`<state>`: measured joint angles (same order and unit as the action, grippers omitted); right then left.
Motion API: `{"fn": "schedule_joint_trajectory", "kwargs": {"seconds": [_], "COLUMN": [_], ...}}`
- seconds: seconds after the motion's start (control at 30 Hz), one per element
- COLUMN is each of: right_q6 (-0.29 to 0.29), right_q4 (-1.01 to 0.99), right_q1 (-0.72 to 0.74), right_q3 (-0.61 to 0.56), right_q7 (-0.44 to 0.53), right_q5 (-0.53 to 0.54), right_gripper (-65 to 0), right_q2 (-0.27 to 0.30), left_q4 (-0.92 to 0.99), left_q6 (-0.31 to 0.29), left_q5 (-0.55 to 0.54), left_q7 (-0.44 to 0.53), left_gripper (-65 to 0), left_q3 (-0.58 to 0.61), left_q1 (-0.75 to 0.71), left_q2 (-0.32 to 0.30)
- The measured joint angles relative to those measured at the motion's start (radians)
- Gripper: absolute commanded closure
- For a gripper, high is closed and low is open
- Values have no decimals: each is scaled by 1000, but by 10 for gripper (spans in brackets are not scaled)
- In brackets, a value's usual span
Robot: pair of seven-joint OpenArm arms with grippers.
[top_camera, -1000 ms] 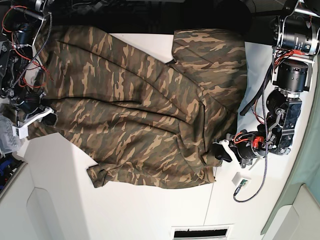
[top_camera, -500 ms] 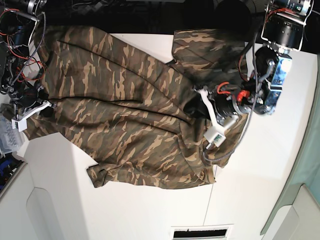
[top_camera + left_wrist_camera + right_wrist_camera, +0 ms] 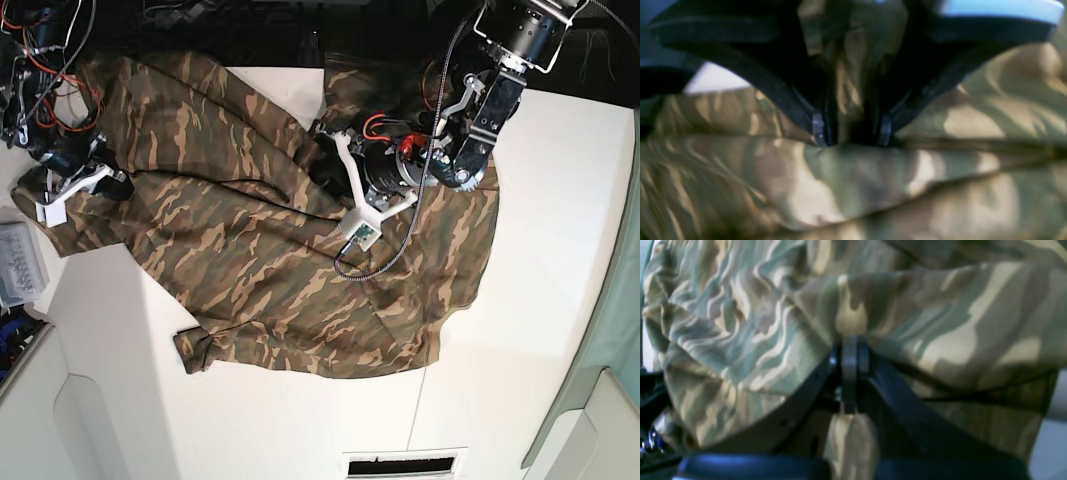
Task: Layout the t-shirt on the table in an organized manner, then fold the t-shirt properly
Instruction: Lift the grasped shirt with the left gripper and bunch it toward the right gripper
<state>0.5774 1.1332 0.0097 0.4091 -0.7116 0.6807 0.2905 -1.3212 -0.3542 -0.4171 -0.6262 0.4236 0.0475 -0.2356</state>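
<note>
- The t-shirt (image 3: pixel 260 250) is soft, limp and light; it drapes, so grip hems or shoulders.
- Right fingers (image 3: pixel 850 350) pinch cloth.
- Left fingers (image 3: pixel 818 128), half-spread, seemingly straddle a fold.

Left arm reaching in from the top of the base view, wrist bent, left gripper (image 3: pixel 850 140) low, jaws partly apart with a fold of cloth between the fingertips. Right arm at the opposite edge, right gripper (image 3: pixel 849 350) pinched tight on cloth.
</note>
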Motion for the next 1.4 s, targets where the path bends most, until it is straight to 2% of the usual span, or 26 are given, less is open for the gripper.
{"fn": "schedule_joint_trajectory", "kwargs": {"seconds": [0.1, 0.33, 0.47, 0.53, 0.57, 0.63, 0.73, 0.9, 1.1, 1.27, 1.4], "right_q6": [-1, 8, 10, 4, 3, 3, 3, 3, -4, -15, -11], "right_q4": [63, 103, 114, 138, 156, 205, 270, 302, 302, 233, 87], "right_q1": [-65, -89, -87, -90, -94, -102, -95, -92, 10, 118, 196], "right_q3": [1, -14, -66, -80, -81, -84, -84, -82, -26, -16, -19], "right_q7": [0, -12, -11, -23, -36, -54, -67, -23, 53, 71, 140], "right_q5": [16, 23, 4, 3, -1, -11, -15, -25, -169, -296, -311], "right_gripper": [0, 0, 0, 0, 0, 0, 0, 0, 0, 0, 0], "right_q2": [-32, -179, -235, -243, -249, -252, -235, -194, -193, -190, -187], "left_q4": [102, 390, 447, 451, 445, 398, 296, 130, 72, -42, -98], "left_q6": [-8, -12, -13, -72, -83, -92, -88, -79, -82, -170, -182], "left_q5": [-3, -6, 14, 18, 21, 46, 43, 35, -57, -141, -156], "left_q7": [20, 100, 77, 43, 7, -74, -121, -191, -249, -256, -248], "left_gripper": [-208, -208, -208, -208, -208, -208, -208, -208, -208, -208, -208], "left_q3": [-5, -9, -7, -7, -7, -19, -46, -65, -63, -61, -50], "left_q1": [76, 256, 316, 332, 340, 348, 320, 325, 274, 190, 98], "left_q2": [18, 112, 139, 139, 138, 137, 100, 47, 50, 51, 73]}}
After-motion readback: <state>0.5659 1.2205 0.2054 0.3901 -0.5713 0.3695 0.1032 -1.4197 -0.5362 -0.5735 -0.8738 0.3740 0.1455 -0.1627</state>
